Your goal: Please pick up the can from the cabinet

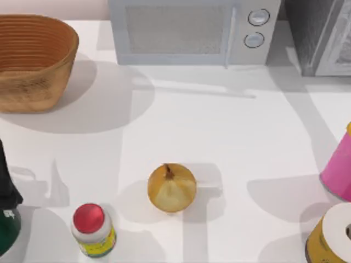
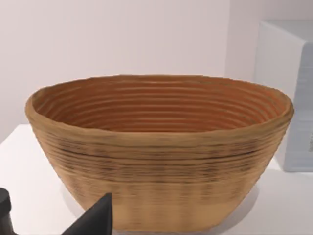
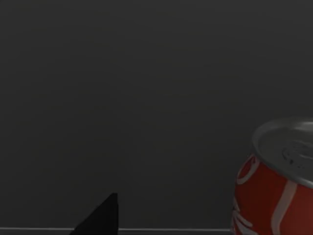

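Observation:
A red can (image 3: 274,186) with a silver lid stands upright inside the dark cabinet, seen in the right wrist view. My right gripper (image 3: 54,227) is inside that cabinet, beside the can and apart from it, open with nothing held; one black fingertip (image 3: 100,218) shows. In the top view the grey cabinet (image 1: 321,35) stands at the table's back right corner. My left arm (image 1: 6,175) is parked at the table's left edge. Its gripper (image 2: 49,223) is open and empty, facing the woven basket (image 2: 159,147).
The woven basket (image 1: 30,60) sits at the back left, with a white microwave (image 1: 192,30) at the back centre. An onion (image 1: 171,188) and a red-capped bottle (image 1: 93,230) stand near the front. A pink container (image 1: 337,170) and a yellow one (image 1: 332,235) stand at the right edge.

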Available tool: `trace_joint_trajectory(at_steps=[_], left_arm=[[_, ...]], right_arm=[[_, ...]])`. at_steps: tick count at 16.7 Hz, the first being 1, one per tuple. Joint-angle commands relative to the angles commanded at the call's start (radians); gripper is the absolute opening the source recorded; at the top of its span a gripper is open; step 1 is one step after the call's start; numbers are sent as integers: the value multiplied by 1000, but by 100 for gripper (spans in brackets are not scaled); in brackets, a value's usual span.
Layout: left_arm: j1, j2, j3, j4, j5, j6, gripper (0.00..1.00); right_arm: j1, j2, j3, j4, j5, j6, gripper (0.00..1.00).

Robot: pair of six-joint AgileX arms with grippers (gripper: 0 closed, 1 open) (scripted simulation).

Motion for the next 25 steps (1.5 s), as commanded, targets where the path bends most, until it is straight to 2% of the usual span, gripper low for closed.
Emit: trace_joint_trajectory(at_steps=[11, 21, 25], left_arm=[[0, 0, 0, 0, 0, 0, 100], [0, 0, 0, 0, 0, 0, 100], [0, 0, 0, 0, 0, 0, 100]], right_arm=[[0, 0, 0, 0, 0, 0, 2], [3, -3, -1, -1, 1, 1, 0], [58, -110, -42, -62, 51, 0, 0]])
